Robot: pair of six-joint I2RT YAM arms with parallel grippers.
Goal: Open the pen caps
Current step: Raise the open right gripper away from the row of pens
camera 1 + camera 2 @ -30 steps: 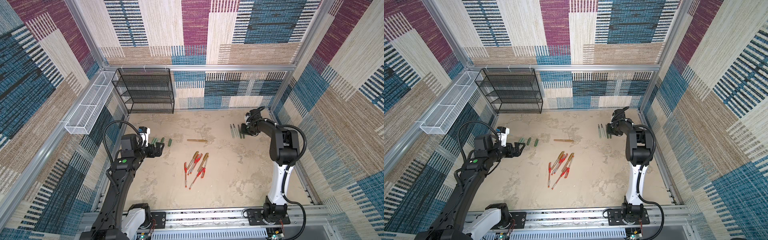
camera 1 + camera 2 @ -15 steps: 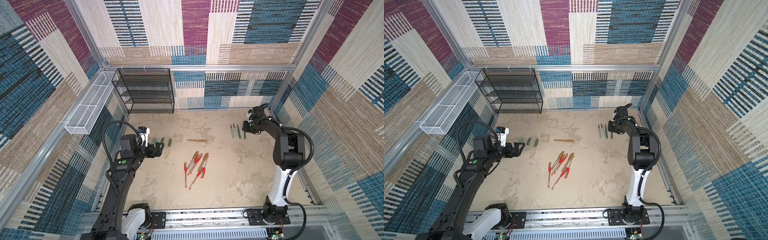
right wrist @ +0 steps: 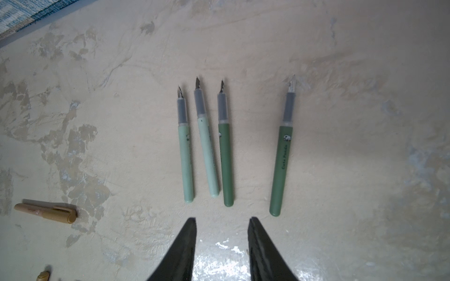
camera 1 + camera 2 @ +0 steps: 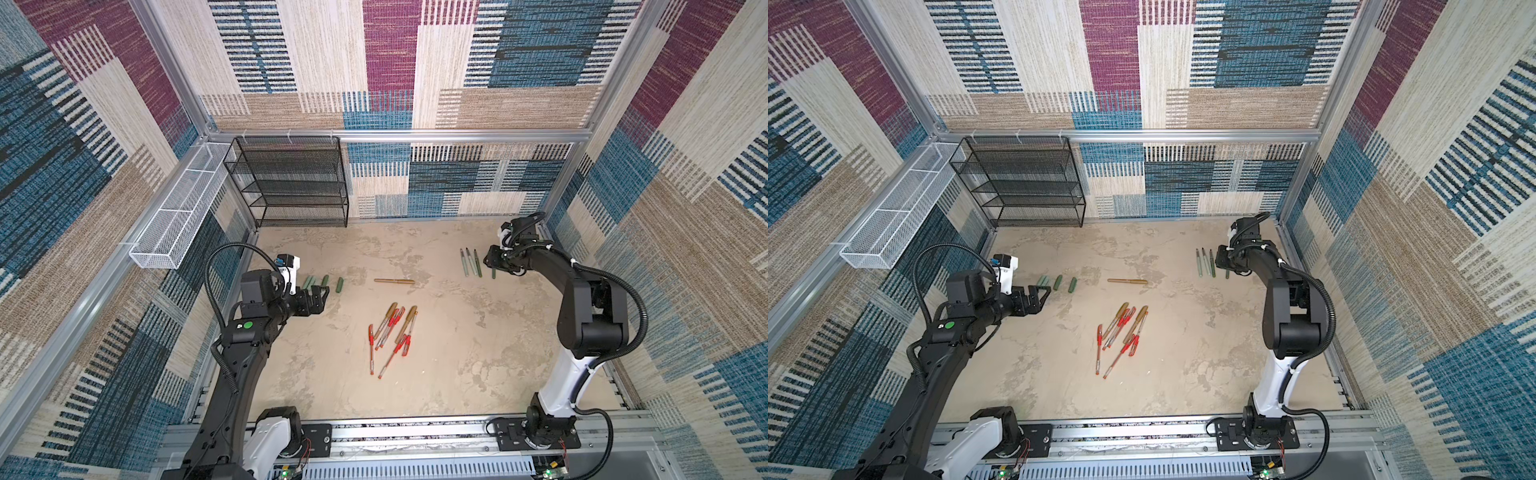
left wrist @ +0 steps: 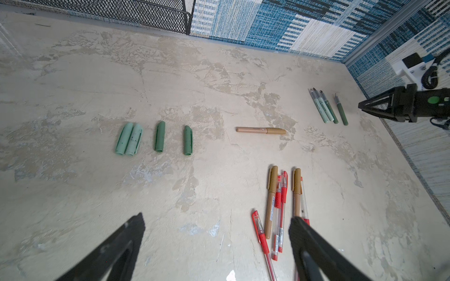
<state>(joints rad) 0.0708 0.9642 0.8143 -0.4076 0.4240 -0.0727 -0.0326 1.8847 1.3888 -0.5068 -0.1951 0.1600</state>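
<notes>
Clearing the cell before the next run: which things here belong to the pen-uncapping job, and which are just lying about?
Job: four pulled-off green caps; four uncapped green pens; capped tan pen; heap of capped red and gold pens.
Lying about: black mesh shelf; white wire basket.

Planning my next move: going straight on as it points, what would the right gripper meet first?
Probably the dark green barrel beside the mint barrels, just ahead of the right gripper; height unclear.
</notes>
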